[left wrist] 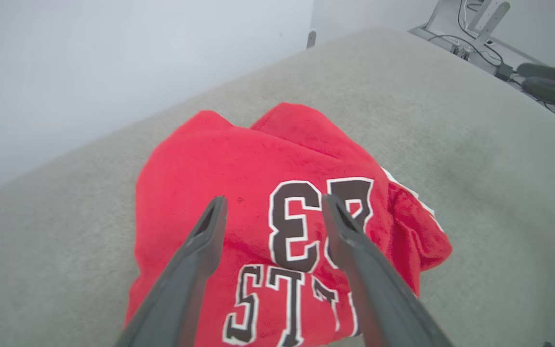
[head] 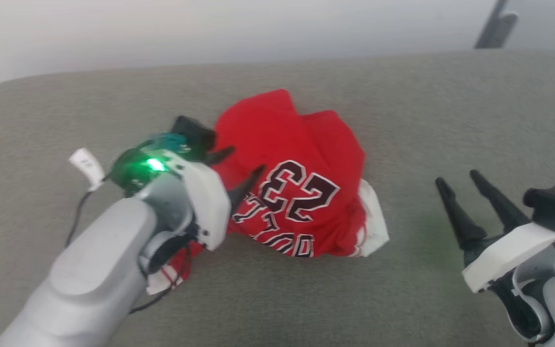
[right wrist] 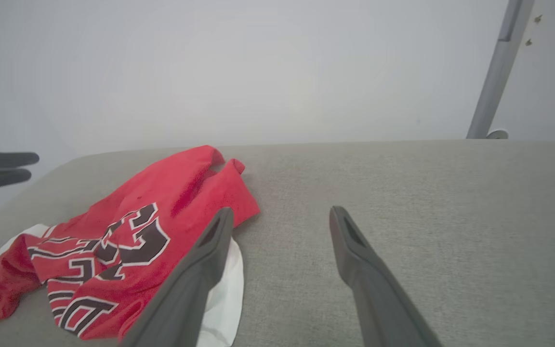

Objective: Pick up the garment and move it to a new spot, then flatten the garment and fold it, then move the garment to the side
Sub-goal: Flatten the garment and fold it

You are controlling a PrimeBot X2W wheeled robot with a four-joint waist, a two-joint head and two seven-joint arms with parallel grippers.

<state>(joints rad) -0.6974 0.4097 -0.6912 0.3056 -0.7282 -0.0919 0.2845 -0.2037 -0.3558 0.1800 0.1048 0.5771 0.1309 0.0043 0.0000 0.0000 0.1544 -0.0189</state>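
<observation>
- Shirt [head: 301, 188] lies in a rumpled heap near the middle of the grey cushion [head: 403, 96], number side up, with a white sleeve [head: 374, 224] poking out toward your right arm.
- It is neither flat nor folded, so the spreading, the folding and the move to the side are all left for you. Whether this is already its new spot, you cannot tell.
- Your left gripper [head: 247, 159] hovers over the shirt's left edge, jaws spread wide, with no cloth pinched between them.
- Your right gripper [head: 456, 178] waits well apart from the shirt over bare cushion, equally wide and empty.
- Flattening looks like your next job, with each gripper taking an edge.
</observation>
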